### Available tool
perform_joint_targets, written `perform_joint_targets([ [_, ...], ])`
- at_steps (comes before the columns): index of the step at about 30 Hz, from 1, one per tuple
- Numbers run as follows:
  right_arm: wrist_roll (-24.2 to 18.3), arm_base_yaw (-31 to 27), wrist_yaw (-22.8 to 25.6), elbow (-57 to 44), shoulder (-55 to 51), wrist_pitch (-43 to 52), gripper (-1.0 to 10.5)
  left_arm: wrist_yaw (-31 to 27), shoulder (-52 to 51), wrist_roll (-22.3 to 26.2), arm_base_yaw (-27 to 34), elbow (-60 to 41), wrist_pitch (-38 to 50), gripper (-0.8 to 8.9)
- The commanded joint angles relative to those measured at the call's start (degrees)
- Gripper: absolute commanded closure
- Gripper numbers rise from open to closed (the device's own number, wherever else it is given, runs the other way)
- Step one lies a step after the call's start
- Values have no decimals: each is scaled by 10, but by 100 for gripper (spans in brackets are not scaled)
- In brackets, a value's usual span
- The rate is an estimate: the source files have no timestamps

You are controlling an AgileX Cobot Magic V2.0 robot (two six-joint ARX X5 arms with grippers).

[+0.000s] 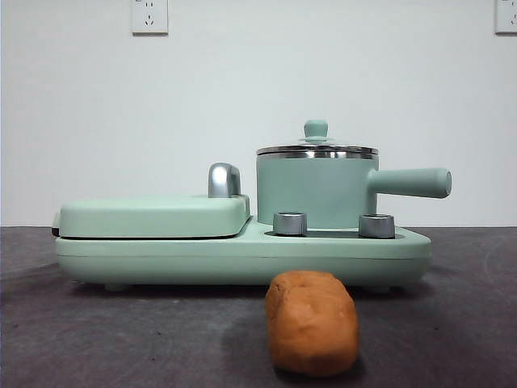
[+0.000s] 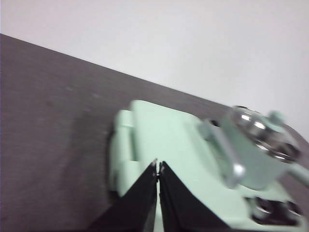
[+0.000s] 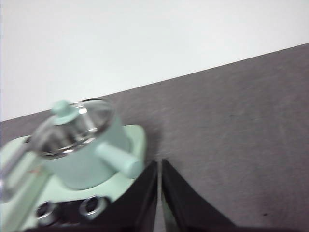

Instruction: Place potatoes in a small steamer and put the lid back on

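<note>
lying on the table, potato (image 1: 312, 322) away from both grippers.

No readable text, label, brand, number or sign anywhere in the three views. None on the small steamer (image 1: 317, 192), the lid (image 1: 317, 149), the potato (image 1: 312, 322) or the green cooker base (image 1: 242, 257). Plain steel on the two knobs (image 1: 290, 223), no markings legible.

lid (image 1: 317, 147) on steamer (image 1: 317, 192), potato (image 1: 313, 322) in front
</note>
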Motion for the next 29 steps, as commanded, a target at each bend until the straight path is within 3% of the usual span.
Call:
perform_joint_targets([
  [1,-13,1,-37,66,31,-36,937,44,50,-1,-6,63,-11,804],
  [12,-106,1,-222,259,169,-159,937,263,238,44,-46,253,-68,804],
  [17,-150,1,-305,299,216,-185,937,273,293,109,-82,329,-147,804],
  [23,-153,1,-318,304,233,-184,936,273,320,151,-103,369,-185,794],
  [26,-153,1,-318,304,233,-184,930,273,320,151,-104,369,-185,731],
  [29,-148,1,-318,304,233,-188,797,272,320,150,-104,369,-185,555],
])
